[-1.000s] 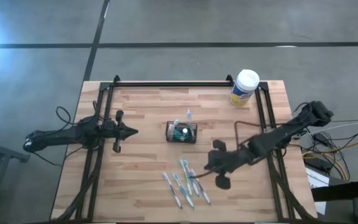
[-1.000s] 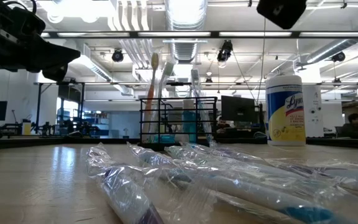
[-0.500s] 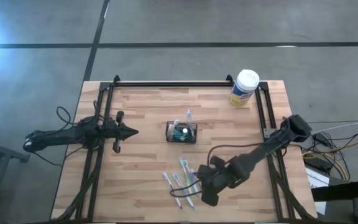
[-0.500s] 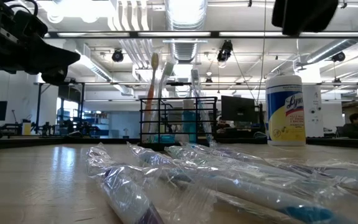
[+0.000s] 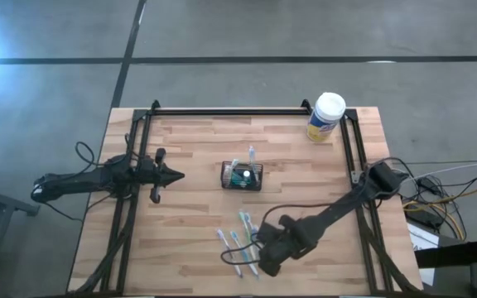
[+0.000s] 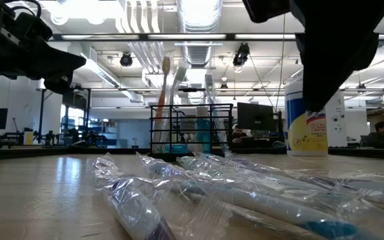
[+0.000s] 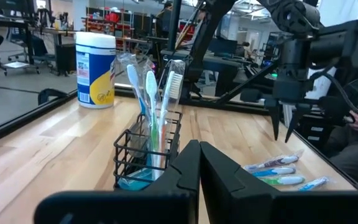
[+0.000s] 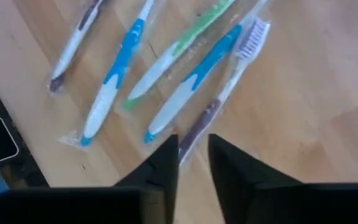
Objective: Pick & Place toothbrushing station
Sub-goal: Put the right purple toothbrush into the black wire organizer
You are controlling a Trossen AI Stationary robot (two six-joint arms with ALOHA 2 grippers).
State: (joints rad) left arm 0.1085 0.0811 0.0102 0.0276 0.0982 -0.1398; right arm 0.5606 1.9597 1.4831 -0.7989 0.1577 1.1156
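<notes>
The toothbrushing station [image 5: 243, 175], a small black wire-mesh holder [image 7: 146, 152], stands mid-table with toothbrushes [image 7: 157, 93] upright in it. Several wrapped toothbrushes [image 5: 240, 244] lie flat on the wood near the front edge. My right gripper [image 8: 193, 152] hovers over them, pointing steeply down, its fingers a little apart. A purple-handled brush [image 8: 219, 99] lies below the gap, untouched. My left gripper [image 5: 175, 174] rests level at the table's left, shut and empty, pointing at the holder.
A white-lidded canister with a yellow label [image 5: 326, 117] stands at the far right corner. Black frame rails [image 5: 135, 149] run along the left, right and far edges. Bare wood lies between the holder and the loose brushes.
My right gripper has swung toward the table's near edge and leftward, sinking toward the wrapped toothbrushes and rolling at the wrist. In the low view its dark bulk now drops in from above at the right. The brushes and holder have not moved.
</notes>
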